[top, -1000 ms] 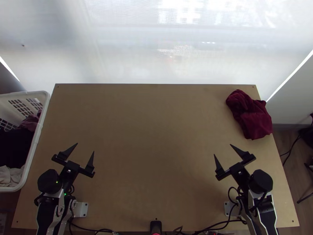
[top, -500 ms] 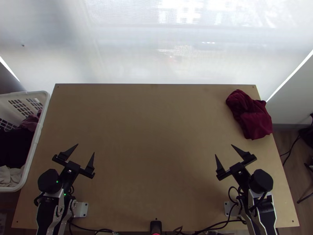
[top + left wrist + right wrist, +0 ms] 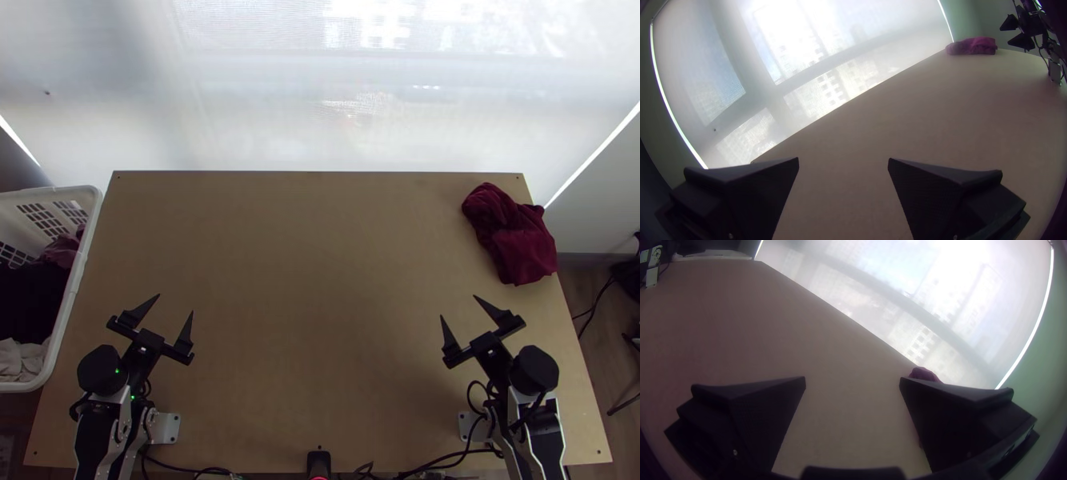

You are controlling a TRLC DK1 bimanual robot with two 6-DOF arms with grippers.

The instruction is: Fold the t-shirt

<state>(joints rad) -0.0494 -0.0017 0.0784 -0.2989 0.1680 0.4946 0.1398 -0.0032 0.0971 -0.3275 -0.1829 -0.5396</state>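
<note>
In the top view my left gripper (image 3: 175, 302) stands open above the table's near left part, nothing between its fingers. My right gripper (image 3: 458, 306) is open and bare too, over the near right part. A dark red cloth (image 3: 514, 234) lies bunched at the table's far right corner, apart from both grippers and farther up than the right one. The left wrist view has the open left gripper (image 3: 843, 159) and, far off, the cloth (image 3: 972, 46). In the right wrist view, a finger of the open right gripper (image 3: 852, 378) partly hides the cloth (image 3: 925, 374).
A white basket (image 3: 78, 276) holding dark, purple and pale cloths stands at the left edge of the wooden table (image 3: 320, 264). Cables (image 3: 448, 460) and a small black device (image 3: 318, 462) are at the near edge. A pale blind hangs behind the far edge.
Both grippers have shifted very slightly in the top view, the right one a touch to the right and toward the near edge. The cloth has stayed where it was.
</note>
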